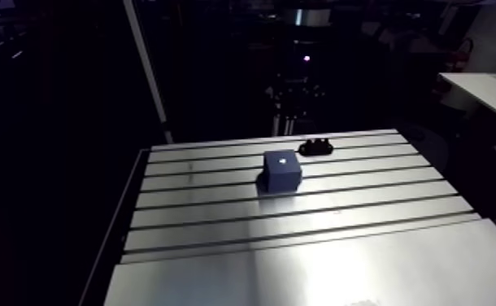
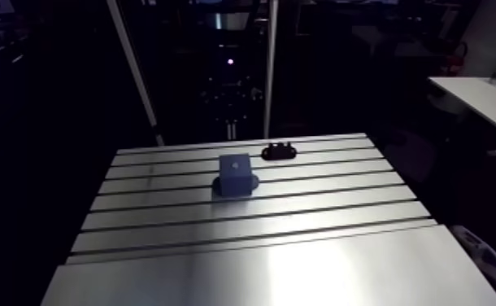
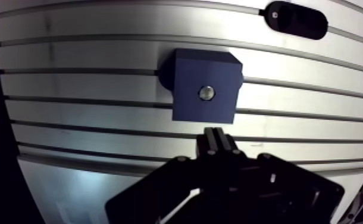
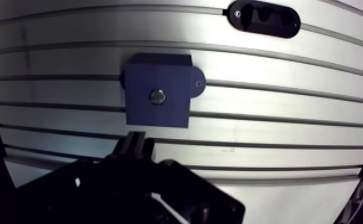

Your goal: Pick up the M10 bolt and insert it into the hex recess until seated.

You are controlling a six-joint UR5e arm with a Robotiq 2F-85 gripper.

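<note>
Fingers (image 3: 212, 143) together, just short of blue block (image 3: 190, 89) edge; bolt (image 3: 206, 92) in its top; bracket (image 3: 296, 19) well apart.

no legible text anywhere

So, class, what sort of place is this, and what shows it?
Probably a robotics lab or assembly test bench: a slotted aluminium table, a blue fixture block with a bolt in its top, and a black holder.
</note>
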